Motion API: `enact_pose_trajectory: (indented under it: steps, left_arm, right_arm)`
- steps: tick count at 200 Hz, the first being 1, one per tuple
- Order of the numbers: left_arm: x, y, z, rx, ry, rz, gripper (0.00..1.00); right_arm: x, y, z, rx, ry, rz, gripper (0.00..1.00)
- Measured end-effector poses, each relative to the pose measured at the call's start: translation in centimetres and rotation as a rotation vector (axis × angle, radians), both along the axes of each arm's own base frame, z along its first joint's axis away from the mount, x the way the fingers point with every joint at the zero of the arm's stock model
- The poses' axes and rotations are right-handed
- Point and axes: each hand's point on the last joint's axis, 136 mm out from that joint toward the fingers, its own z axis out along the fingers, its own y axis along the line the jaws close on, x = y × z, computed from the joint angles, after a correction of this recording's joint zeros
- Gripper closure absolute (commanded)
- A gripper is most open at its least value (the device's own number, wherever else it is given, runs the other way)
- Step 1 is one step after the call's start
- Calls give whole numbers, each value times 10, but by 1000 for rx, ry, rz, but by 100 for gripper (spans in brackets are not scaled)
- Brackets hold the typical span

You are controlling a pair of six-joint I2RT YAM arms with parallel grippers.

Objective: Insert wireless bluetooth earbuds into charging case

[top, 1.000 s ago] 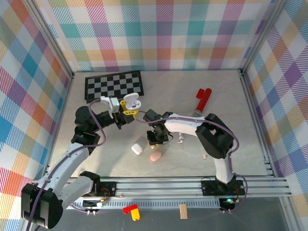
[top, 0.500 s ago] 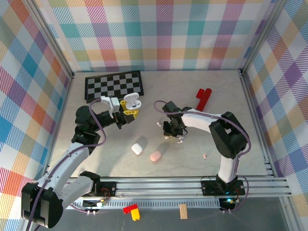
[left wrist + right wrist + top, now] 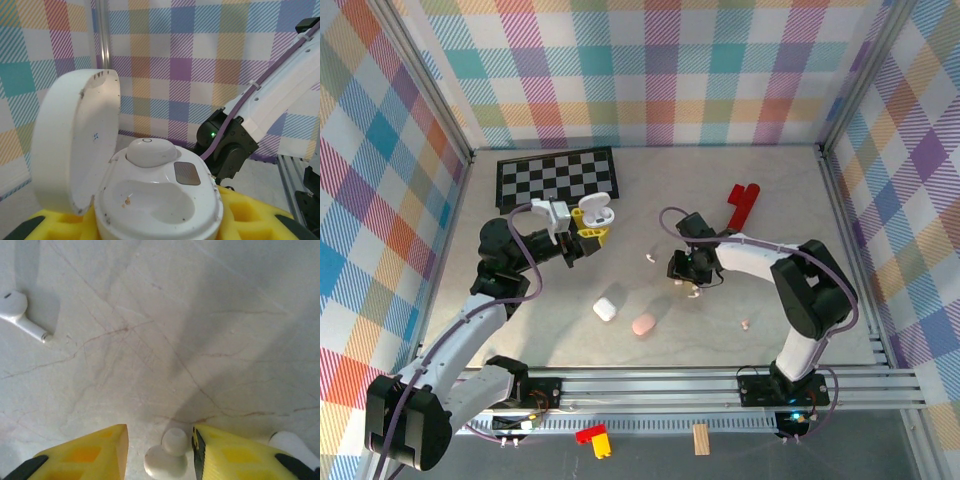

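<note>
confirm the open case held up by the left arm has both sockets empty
Wrong on the sockets: the open charging case has just one empty; an earbud sits in the other, as the left wrist view shows. The rest stands.

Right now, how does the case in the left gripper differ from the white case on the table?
The held case has its lid open; the table case is shut. The held case sits in the left gripper; the table case lies loose on the table. Both are white and rounded.

three cases [image 3: 595,212] [image 3: 606,309] [image 3: 642,325], at least four earbuds [image 3: 150,152] [image 3: 648,257] [image 3: 692,292] [image 3: 745,323]
</note>
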Motion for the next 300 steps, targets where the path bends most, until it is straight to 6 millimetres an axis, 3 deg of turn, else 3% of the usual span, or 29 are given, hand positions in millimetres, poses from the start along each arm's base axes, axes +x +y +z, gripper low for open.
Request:
enact_pose_trajectory:
  steps: [79,114,132,155,185,232,300]
  left_arm:
    - [9,-1,-6,-9,-9,11,66]
    - [24,0,-22,-33,36,41,66]
    - [31,4,-29,-40,61,69,66]
    - [38,11,-24,-59,46,111,65]
    - [55,34,-19,-111,46,193,66]
    - [72,60,-18,-169,70,271,66]
    - [69,63,-11,-178,53,275,66]
  right_arm:
    - [-28,22,2,23,24,57,53]
    - [-34,21,11,14,-1,85,51]
    - [-36,14,19,-42,-29,119,51]
    - [-31,8,32,-155,-82,183,52]
    - [-21,12,45,-307,-150,275,56]
    - [-14,17,29,-602,-173,415,60]
    - [-15,16,11,-832,-162,527,65]
